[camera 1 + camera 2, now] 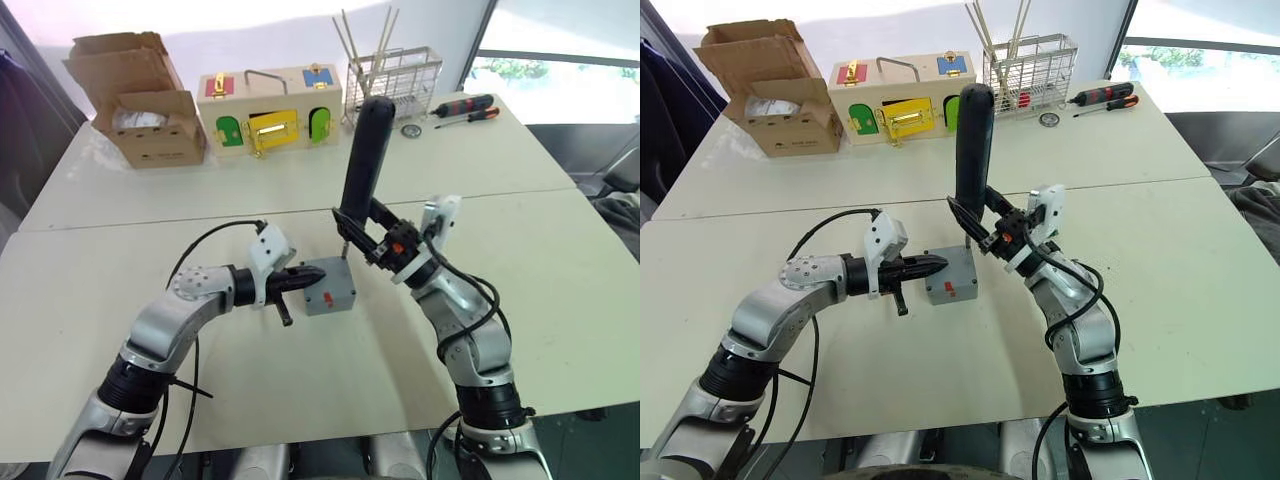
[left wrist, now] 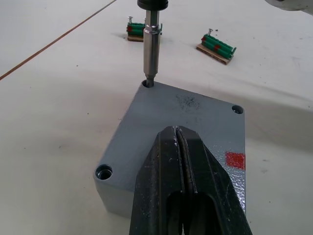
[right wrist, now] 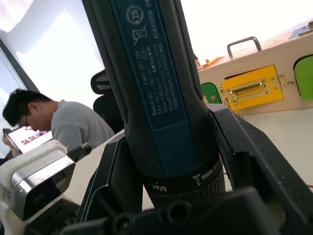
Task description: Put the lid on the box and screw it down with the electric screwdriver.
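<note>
Grey lid [image 2: 195, 122] seated flush on box [image 1: 330, 288], mid-surface [image 1: 100, 290]; red mark faces robot. Left gripper [image 2: 179, 147] pressed together, tips bearing down on lid near middle. Right gripper [image 1: 366, 236] clamped around electric screwdriver [image 1: 362, 160], held upright; bit [image 2: 150, 54] seated in far corner hole. Risks, as judgement: driver tilts, bit cams out of screw; torque spins box, since left tips only press, not clamp; off-centre push tips box. Beyond: wooden box with coloured doors [image 1: 268, 110], cardboard box [image 1: 140, 95].
</note>
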`<state>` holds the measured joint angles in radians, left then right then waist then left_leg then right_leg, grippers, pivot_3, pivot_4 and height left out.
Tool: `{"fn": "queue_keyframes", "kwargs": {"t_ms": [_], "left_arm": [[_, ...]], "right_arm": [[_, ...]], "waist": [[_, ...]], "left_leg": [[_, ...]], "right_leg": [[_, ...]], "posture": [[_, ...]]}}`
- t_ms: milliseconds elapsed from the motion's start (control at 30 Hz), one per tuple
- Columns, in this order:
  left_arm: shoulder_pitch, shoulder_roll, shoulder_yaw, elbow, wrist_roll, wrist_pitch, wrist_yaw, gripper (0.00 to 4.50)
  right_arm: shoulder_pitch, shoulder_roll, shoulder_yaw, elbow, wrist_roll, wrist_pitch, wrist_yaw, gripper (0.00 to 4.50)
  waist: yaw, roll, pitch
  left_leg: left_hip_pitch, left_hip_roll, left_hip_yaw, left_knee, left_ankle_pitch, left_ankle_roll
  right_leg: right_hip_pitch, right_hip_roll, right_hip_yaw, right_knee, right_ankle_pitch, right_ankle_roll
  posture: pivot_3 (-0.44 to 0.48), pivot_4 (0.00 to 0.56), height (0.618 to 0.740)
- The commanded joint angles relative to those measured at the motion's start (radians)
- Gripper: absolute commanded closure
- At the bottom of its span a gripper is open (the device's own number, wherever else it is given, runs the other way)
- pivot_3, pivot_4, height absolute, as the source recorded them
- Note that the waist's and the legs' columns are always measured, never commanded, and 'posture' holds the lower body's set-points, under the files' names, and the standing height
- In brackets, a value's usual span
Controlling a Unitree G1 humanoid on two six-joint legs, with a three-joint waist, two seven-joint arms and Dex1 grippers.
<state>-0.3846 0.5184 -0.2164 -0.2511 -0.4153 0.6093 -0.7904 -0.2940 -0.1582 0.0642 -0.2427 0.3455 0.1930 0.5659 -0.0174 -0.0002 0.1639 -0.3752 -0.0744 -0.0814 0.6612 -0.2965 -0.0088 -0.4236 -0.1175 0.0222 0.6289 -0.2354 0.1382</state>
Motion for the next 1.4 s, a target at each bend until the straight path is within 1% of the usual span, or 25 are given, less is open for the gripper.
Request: {"fn": "queue_keyframes", "kwargs": {"t_ms": [33,133,267,533,800,867,967,1133,1400], "left_arm": [[0.015,0.000,-0.015,0.014,0.020,0.002,-0.009,4.50],[0.015,-0.003,-0.020,0.023,0.033,-0.005,-0.013,4.50],[0.018,-0.004,-0.030,0.026,0.053,-0.013,-0.017,4.50],[0.036,-0.009,-0.028,0.014,0.061,-0.012,-0.015,4.50],[0.041,-0.019,-0.024,0.018,0.063,-0.004,-0.012,4.50],[0.041,-0.018,-0.026,0.017,0.066,-0.004,-0.013,4.50],[0.042,-0.020,-0.027,0.018,0.071,-0.004,-0.015,4.50],[0.040,-0.025,-0.029,0.026,0.078,-0.006,-0.017,4.50],[0.040,-0.032,-0.028,0.030,0.085,-0.008,-0.018,4.50]], "right_arm": [[0.051,-0.006,0.097,0.034,-0.045,0.007,0.027,2.66],[0.059,-0.019,0.129,0.065,-0.099,-0.013,0.023,2.66],[0.048,-0.007,0.117,0.110,-0.118,0.002,-0.009,2.66],[0.090,0.029,0.065,0.126,-0.046,-0.003,-0.006,2.66],[0.087,0.017,0.072,0.161,-0.064,-0.032,0.002,2.66],[0.088,0.012,0.077,0.171,-0.076,-0.038,0.003,2.66],[0.083,0.005,0.082,0.193,-0.101,-0.046,-0.010,2.66],[0.072,0.007,0.076,0.230,-0.110,-0.061,-0.019,2.66],[0.087,0.017,0.077,0.238,-0.099,-0.073,-0.024,2.66]], "waist": [[0.000,-0.001,-0.002],[-0.001,-0.001,-0.008],[-0.001,-0.002,-0.015],[0.001,-0.006,-0.027],[0.001,-0.006,-0.031],[0.001,-0.005,-0.031],[0.001,-0.006,-0.031],[0.002,-0.007,-0.032],[0.003,-0.008,-0.033]], "left_leg": [[0.001,0.000,0.000,0.000,0.000,0.000],[0.001,0.000,0.000,0.000,0.000,0.000],[0.002,0.001,0.000,0.000,0.000,0.000],[0.003,0.001,0.000,-0.001,-0.002,0.001],[0.005,0.001,0.000,-0.001,-0.002,0.002],[0.008,0.002,-0.001,-0.003,-0.002,0.002],[0.022,0.002,0.000,-0.012,-0.002,0.002],[0.023,0.002,-0.001,-0.012,-0.002,0.002],[0.024,0.002,-0.001,-0.012,-0.002,0.002]], "right_leg": [[0.001,0.000,0.000,0.000,0.000,0.000],[0.001,0.000,0.000,0.000,0.000,0.000],[0.001,0.000,0.000,0.000,0.000,0.000],[0.004,0.000,0.000,-0.002,0.000,0.000],[0.007,0.001,0.000,-0.005,-0.001,0.000],[0.011,0.001,-0.001,-0.010,-0.001,0.000],[0.023,0.001,-0.001,-0.017,-0.001,0.001],[0.024,0.001,-0.001,-0.017,-0.002,0.000],[0.025,0.001,-0.001,-0.017,-0.002,0.000]], "posture": [[0.000,0.150,0.739],[0.000,0.150,0.739],[0.000,0.150,0.739],[0.000,0.150,0.739],[0.000,0.150,0.739],[0.000,0.150,0.739],[0.000,0.150,0.739],[0.000,0.150,0.739],[0.000,0.150,0.739]]}}
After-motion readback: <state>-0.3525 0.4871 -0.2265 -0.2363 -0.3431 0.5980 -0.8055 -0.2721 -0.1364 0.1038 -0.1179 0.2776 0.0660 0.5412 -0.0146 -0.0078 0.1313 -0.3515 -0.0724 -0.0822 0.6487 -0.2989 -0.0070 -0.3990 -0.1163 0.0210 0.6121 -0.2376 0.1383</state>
